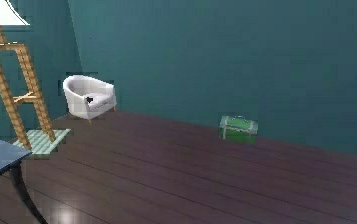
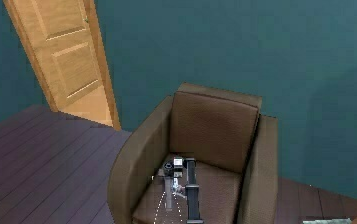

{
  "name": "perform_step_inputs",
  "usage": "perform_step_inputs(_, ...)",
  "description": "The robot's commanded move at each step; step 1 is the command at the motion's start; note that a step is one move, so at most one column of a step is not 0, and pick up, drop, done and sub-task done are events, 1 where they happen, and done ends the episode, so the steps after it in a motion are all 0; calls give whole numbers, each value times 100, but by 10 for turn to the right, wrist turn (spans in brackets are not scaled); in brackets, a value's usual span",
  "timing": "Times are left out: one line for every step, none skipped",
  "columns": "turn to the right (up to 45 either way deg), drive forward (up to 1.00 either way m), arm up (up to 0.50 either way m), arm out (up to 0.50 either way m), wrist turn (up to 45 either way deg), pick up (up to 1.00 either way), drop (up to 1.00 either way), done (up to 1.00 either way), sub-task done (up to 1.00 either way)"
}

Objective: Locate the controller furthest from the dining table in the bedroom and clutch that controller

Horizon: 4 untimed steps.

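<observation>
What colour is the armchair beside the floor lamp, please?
The armchair is white, best seen in the forward view.

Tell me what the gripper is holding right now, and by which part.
Cannot tell: the gripper shows in front of the brown armchair seat, so whether it holds anything is unclear.

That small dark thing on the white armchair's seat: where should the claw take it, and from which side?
The dark thing is too small to pick a part, so probably take it across its middle. Come from above or the open front: the white armchair walls its seat with back and arms on the other three sides.
</observation>
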Motion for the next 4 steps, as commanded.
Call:
perform_step_inputs(0,0,0,0,450,0,0,0,0)
perform_step_inputs(0,0,0,0,450,0,0,0,0)
perform_step_inputs(0,0,0,0,450,0,0,0,0)
perform_step_inputs(0,0,0,0,450,0,0,0,0)
